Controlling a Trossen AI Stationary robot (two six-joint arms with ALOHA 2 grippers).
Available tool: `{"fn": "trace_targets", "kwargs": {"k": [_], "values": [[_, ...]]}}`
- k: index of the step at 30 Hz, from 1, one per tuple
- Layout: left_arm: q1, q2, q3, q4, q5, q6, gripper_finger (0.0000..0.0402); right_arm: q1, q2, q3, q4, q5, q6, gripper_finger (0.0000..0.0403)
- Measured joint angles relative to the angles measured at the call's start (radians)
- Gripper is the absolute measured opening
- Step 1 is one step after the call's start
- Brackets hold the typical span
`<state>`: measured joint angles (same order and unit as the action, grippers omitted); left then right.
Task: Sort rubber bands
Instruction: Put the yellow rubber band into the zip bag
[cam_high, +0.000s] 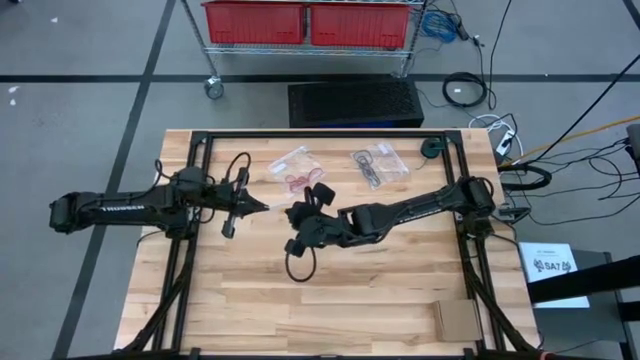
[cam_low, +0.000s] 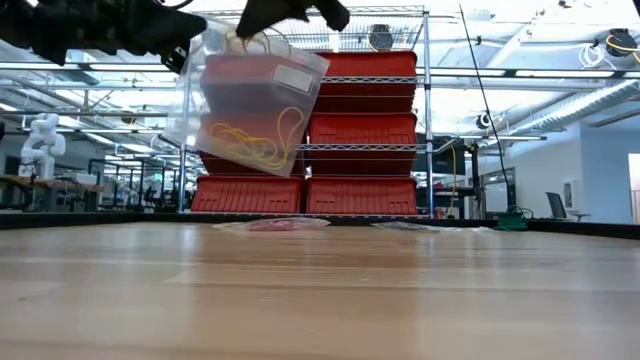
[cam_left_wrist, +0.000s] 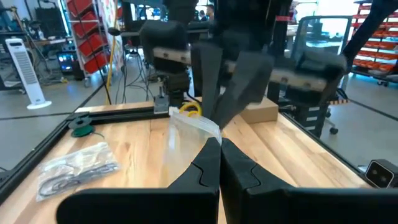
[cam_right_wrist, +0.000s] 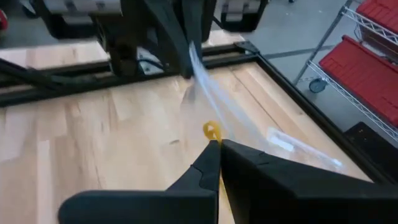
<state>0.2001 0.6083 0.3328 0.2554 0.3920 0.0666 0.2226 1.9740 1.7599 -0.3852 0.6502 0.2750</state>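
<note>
A pale wooden table (cam_high: 330, 290) with a black frame stands before wire shelving loaded with red bins (cam_low: 365, 125). Above the table's middle a clear plastic bag (cam_low: 255, 110) hangs tilted between the two arms, with yellow rubber bands (cam_low: 262, 145) lying loose in its lower part. The left end effector (cam_left_wrist: 219, 155) has its fingers pressed together on one edge of the bag. The right end effector (cam_right_wrist: 219, 149) is likewise pressed together, pinching a yellow band at the bag's opening. The bag's long axis runs roughly between the two arms. At the far side, two more bags lie flat: one with red bands (cam_high: 297, 180), one with black bands (cam_high: 368, 165).
</note>
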Motion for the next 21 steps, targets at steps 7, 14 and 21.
{"fn": "trace_targets", "kwargs": {"k": [7,14,21], "values": [[0.0,0.0,0.0,-0.005,0.0,0.009,0.0001,0.016,-0.041,0.001,0.012,0.006,-0.017,0.0],[0.0,0.0,0.0,-0.005,0.0,0.009,0.0001,0.012,-0.046,0.001,-0.027,0.006,-0.008,0.0],[0.0,0.0,0.0,-0.005,-0.001,0.009,0.0001,-0.001,-0.046,0.001,-0.068,0.029,0.004,0.0]]}}
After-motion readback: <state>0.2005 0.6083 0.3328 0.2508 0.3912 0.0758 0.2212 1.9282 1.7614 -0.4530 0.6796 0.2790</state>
